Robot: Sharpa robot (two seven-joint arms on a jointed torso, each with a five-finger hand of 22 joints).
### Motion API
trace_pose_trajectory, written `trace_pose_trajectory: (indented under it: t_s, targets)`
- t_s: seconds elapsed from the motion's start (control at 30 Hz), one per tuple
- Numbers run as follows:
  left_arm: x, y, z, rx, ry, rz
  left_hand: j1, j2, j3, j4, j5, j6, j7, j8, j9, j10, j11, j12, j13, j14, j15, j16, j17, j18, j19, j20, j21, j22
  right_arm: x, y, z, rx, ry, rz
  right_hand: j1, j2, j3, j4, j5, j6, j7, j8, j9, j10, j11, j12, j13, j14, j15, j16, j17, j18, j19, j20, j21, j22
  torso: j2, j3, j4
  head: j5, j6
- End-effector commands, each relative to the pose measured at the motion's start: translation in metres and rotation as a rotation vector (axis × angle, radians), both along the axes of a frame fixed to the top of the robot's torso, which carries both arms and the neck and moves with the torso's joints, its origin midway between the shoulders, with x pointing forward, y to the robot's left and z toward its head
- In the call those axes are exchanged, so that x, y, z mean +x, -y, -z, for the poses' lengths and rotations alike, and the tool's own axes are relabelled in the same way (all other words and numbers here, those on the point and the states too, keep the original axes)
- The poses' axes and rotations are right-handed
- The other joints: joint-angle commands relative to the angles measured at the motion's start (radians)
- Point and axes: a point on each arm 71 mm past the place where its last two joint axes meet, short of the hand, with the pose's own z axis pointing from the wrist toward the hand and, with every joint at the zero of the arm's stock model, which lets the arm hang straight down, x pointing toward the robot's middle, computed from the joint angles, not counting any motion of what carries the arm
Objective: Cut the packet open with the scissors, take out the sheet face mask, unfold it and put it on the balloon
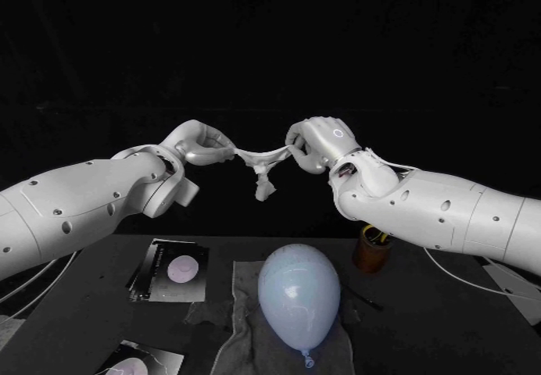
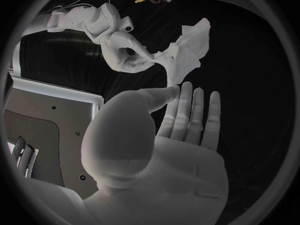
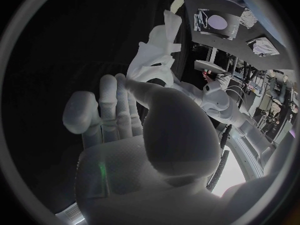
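Below, black table (image 1: 451, 328) bears cloth (image 1: 239, 328); balloon (image 1: 299, 293) atop.

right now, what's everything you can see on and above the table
sheet mask: one, white, partly unfolded, held in the air between both hands
balloon: one, pale, lying on the cloth
cloth: one, grey, middle of the table
packets: two, dark with a pale oval, one left of the cloth, another at the near left edge
cup: one, brown, right of the balloon
table: one, black
left hand: silver, pinches the mask
right hand: silver, pinches the mask
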Motion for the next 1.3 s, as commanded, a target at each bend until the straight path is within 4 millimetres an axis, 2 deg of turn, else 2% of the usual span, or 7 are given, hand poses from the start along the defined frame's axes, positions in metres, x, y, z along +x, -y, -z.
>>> trace_pose_trajectory:
  t_s: [0.03, 0.1, 0.2, 0.43, 0.6, 0.97, 1.3]
  targets:
    - [-0.001, 0.005, -0.008, -0.016, -0.002, 0.017, 0.006, 0.004, -0.003, -0.004, 0.007, 0.005, 0.002, 0.003, 0.089, -0.001, -0.006, 0.005, 0.002, 0.007, 0.0, 0.005, 0.002, 0.012, 0.002, 0.001, 0.004, 0.002, 0.007, 0.001, 0.009, 0.012, -0.094, 0.009, 0.008, -0.004, 0.0, 0.005, 0.007, 0.004, 0.002, 0.003, 0.001, 0.013, -0.006, -0.002, 0.001, 0.006, -0.001, -0.003, 0.001, -0.009, -0.003, 0.0, -0.005, 0.131, -0.001, 0.0006, 0.0047, 0.0, -0.006]
    - [0.0, 0.005, -0.008, -0.004, -0.012, 0.015, 0.005, 0.004, -0.003, -0.003, 0.007, 0.006, 0.002, 0.003, 0.09, -0.001, -0.006, 0.006, 0.002, 0.007, 0.0, 0.006, 0.002, 0.012, 0.002, 0.001, 0.005, 0.003, 0.009, 0.002, 0.011, 0.03, -0.117, 0.01, 0.01, -0.004, 0.002, 0.005, 0.007, 0.003, 0.003, 0.002, 0.001, 0.011, -0.006, -0.003, 0.001, 0.005, -0.001, -0.005, 0.001, -0.007, -0.007, 0.0, -0.013, 0.129, 0.002, 0.0012, 0.0021, 0.007, -0.007]
    - [0.004, 0.004, -0.004, 0.072, -0.068, 0.021, 0.006, 0.0, -0.003, -0.009, 0.007, 0.007, -0.001, 0.003, 0.093, -0.004, -0.006, 0.009, 0.004, 0.003, 0.0, 0.006, 0.002, 0.011, -0.001, 0.002, 0.008, 0.005, 0.011, 0.004, 0.014, 0.037, -0.14, 0.013, 0.012, -0.003, 0.003, 0.005, 0.007, 0.001, 0.003, 0.001, 0.002, 0.01, -0.005, -0.005, 0.001, 0.004, -0.001, -0.006, 0.001, -0.007, -0.009, 0.0, -0.018, 0.128, 0.001, 0.0006, -0.0005, 0.0, -0.006]
    - [0.006, 0.003, 0.004, 0.183, -0.09, 0.023, 0.0, -0.004, -0.005, -0.003, 0.006, 0.013, -0.003, 0.004, 0.101, 0.002, -0.011, 0.024, 0.012, 0.011, -0.004, 0.019, 0.007, 0.01, 0.0, 0.002, 0.019, 0.011, 0.016, 0.013, 0.018, 0.115, -0.214, 0.014, 0.012, -0.004, 0.003, 0.005, 0.007, 0.001, 0.004, 0.001, 0.002, 0.01, -0.005, -0.006, 0.001, 0.004, -0.001, -0.006, 0.001, -0.006, -0.01, 0.0, -0.02, 0.127, -0.002, 0.0001, 0.0011, -0.001, -0.008]
    - [0.008, 0.006, 0.01, 0.245, -0.132, 0.039, -0.004, -0.003, -0.007, 0.003, 0.006, 0.013, -0.002, 0.003, 0.103, 0.001, -0.01, 0.026, 0.014, 0.011, -0.004, 0.021, 0.008, 0.01, -0.001, 0.003, 0.021, 0.013, 0.023, 0.026, 0.023, 0.295, -0.361, -0.007, 0.018, 0.0, 0.006, 0.004, 0.007, -0.005, 0.008, -0.003, 0.002, 0.003, -0.001, -0.013, 0.001, -0.003, 0.002, -0.011, 0.001, -0.001, -0.026, 0.002, -0.051, 0.119, -0.002, 0.0008, 0.0032, 0.0, -0.005]
    - [0.011, 0.006, 0.02, 0.277, -0.187, 0.041, -0.008, -0.002, -0.008, 0.009, 0.006, 0.011, -0.001, 0.002, 0.104, -0.002, -0.009, 0.027, 0.015, 0.01, -0.004, 0.023, 0.008, 0.009, -0.002, 0.003, 0.023, 0.014, 0.027, 0.036, 0.031, 0.571, -0.58, -0.137, 0.025, 0.007, 0.006, 0.002, 0.007, -0.015, 0.015, -0.008, 0.003, -0.009, 0.006, -0.024, 0.002, -0.02, 0.009, -0.013, 0.006, 0.007, -0.052, 0.006, -0.098, 0.108, -0.002, 0.0015, 0.0035, 0.002, -0.011]
    - [0.012, 0.009, 0.02, 0.204, -0.175, 0.036, -0.01, 0.003, -0.007, 0.017, 0.006, 0.007, -0.003, 0.0, 0.109, -0.002, -0.011, 0.034, 0.019, 0.014, -0.006, 0.029, 0.01, 0.01, -0.001, 0.002, 0.029, 0.017, 0.022, 0.029, 0.038, 0.604, -0.691, -0.218, 0.027, 0.01, 0.005, 0.0, 0.006, -0.017, 0.016, -0.009, 0.004, -0.011, 0.008, -0.026, 0.003, -0.026, 0.011, -0.012, 0.008, 0.008, -0.059, 0.008, -0.107, 0.106, -0.003, 0.0011, 0.0036, 0.002, -0.015]
